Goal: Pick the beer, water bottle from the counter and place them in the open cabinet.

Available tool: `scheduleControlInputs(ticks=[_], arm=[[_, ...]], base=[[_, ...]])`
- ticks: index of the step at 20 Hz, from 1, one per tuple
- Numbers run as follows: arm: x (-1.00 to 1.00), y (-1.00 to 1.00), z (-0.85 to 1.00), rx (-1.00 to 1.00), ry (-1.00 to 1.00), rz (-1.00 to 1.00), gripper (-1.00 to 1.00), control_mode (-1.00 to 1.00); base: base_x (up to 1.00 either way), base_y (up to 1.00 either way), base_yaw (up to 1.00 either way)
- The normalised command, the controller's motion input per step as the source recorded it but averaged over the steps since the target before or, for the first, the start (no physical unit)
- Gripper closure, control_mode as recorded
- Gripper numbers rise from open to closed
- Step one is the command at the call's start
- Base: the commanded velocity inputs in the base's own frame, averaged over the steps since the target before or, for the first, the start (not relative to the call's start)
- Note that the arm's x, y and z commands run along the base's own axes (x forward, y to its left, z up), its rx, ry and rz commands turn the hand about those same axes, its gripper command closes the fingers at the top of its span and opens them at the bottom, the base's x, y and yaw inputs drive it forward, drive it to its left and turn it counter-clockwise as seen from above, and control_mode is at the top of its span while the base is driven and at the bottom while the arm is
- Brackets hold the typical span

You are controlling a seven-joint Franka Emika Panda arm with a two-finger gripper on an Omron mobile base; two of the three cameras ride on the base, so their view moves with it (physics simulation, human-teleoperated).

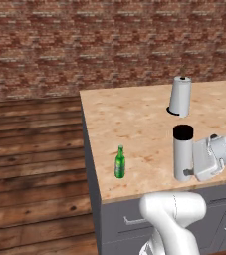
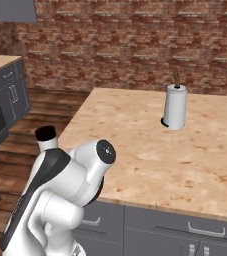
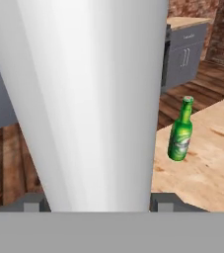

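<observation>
The water bottle [image 1: 182,152], a silver-grey cylinder with a black cap, is held up in the air near the front edge of the counter [image 1: 134,122]. My gripper [image 1: 185,172] reaches in from the right and holds it low on its body. In the hand view the water bottle [image 3: 89,99] sits between the fingers [image 3: 164,201], which press its sides. Its black cap [image 2: 46,133] pokes out behind my arm in the right base view. The beer [image 1: 120,163], a small green bottle, stands upright to the left near the counter's corner; in the hand view the beer [image 3: 180,132] is beyond the bottle. The open cabinet is out of view.
A paper-towel roll [image 1: 179,96] on a round base stands further back on the counter, also visible as the roll [image 2: 175,106] in the right base view. Grey drawers [image 2: 185,230] run under the top. Wood floor [image 1: 35,159] lies left of the counter. A brick wall is behind.
</observation>
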Motion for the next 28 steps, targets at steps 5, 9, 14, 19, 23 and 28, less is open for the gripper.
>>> scheduleControlInputs(ticks=[5, 9, 14, 19, 23, 28], arm=[[0.07, -0.1, 0.0, 0.0, 0.0, -0.06, 1.0, -1.0], [0.0, 0.0, 0.0, 0.0, 0.0, 0.0, 1.0, -1.0], [0.0, 0.0, 0.0, 0.0, 0.0, 0.0, 1.0, -1.0], [0.0, 0.11, -0.06, 0.01, 0.0, -0.02, 1.0, -1.0], [0.0, 0.0, 0.0, 0.0, 0.0, 0.0, 1.0, 1.0], [0.0, 0.0, 0.0, 0.0, 0.0, 0.0, 1.0, 1.0]], base=[[0.0, 0.0, 0.0], [0.0, 0.0, 0.0], [0.0, 0.0, 0.0], [0.0, 0.0, 0.0], [0.0, 0.52, -0.07], [-0.03, 0.86, -0.07]])
